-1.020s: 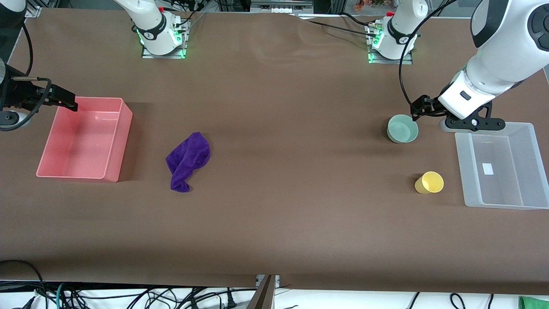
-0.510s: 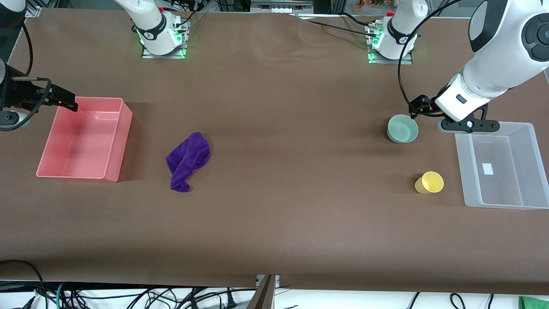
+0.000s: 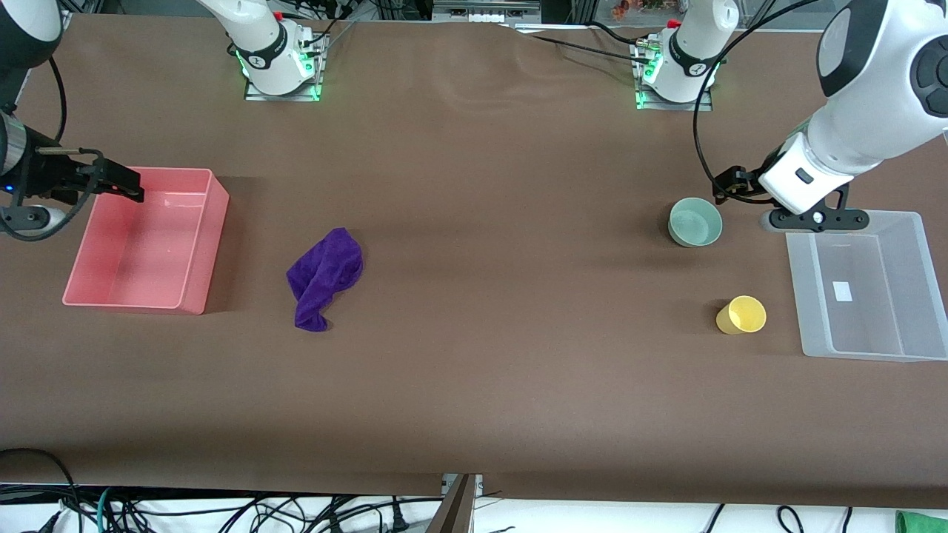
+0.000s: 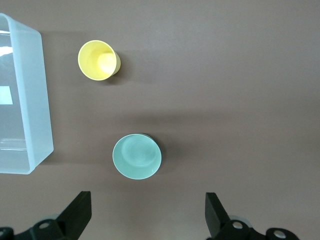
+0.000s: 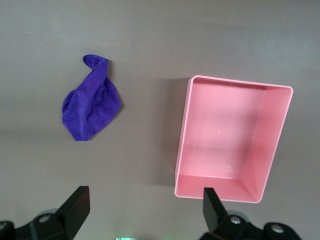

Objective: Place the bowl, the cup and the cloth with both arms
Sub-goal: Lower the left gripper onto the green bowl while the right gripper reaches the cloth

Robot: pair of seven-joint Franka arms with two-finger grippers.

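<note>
The mint-green bowl (image 3: 695,222) stands upright toward the left arm's end of the table; it also shows in the left wrist view (image 4: 136,156). The yellow cup (image 3: 741,314) stands upright nearer the front camera, and shows in the left wrist view (image 4: 98,60). The purple cloth (image 3: 324,277) lies crumpled beside the pink bin, and shows in the right wrist view (image 5: 91,107). My left gripper (image 3: 729,183) (image 4: 148,212) is open and empty, up over the table just beside the bowl. My right gripper (image 3: 122,185) (image 5: 144,205) is open and empty over the pink bin's corner.
A pink bin (image 3: 200,244) (image 5: 182,150) stands empty at the right arm's end. A clear plastic bin (image 3: 796,281) (image 4: 42,100) stands empty at the left arm's end, beside the cup. Brown table cover lies between cloth and bowl.
My left hand shifted a little toward the bowl and back. My right gripper moved slightly over the pink bin's corner. Bowl, cup and cloth have not moved.
</note>
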